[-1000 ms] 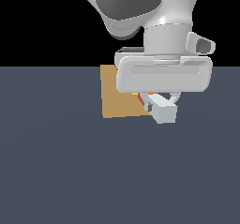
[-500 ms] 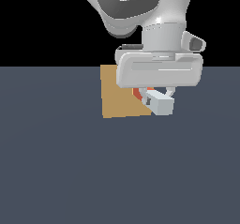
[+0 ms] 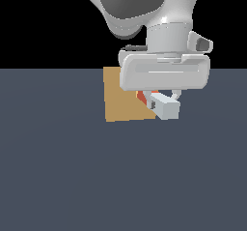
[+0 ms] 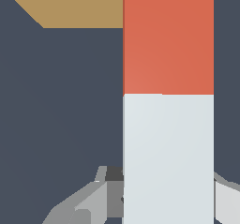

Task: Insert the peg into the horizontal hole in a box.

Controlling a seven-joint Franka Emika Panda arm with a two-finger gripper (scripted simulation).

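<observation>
The tan box [image 3: 121, 98] stands on the dark floor, partly behind my hand. My gripper [image 3: 160, 99] is shut on the peg and holds it above the floor, level. The peg's white end [image 3: 167, 108] points toward the camera. Its orange-red half [image 3: 142, 97] points at the box, close to the box's edge on the exterior view's right. In the wrist view the peg's orange half [image 4: 168, 40] and white half [image 4: 168, 157] fill the middle, a finger [image 4: 82, 203] shows on each side of it, and a corner of the box [image 4: 79, 5] lies ahead. The hole is hidden.
The dark grey floor [image 3: 72, 177] spreads all around the box. My arm's white and grey body [image 3: 144, 7] hangs over the box and hides its top and far side.
My gripper has risen a little with the peg and drifted slightly to the exterior view's left, toward the box. The box has not moved.
</observation>
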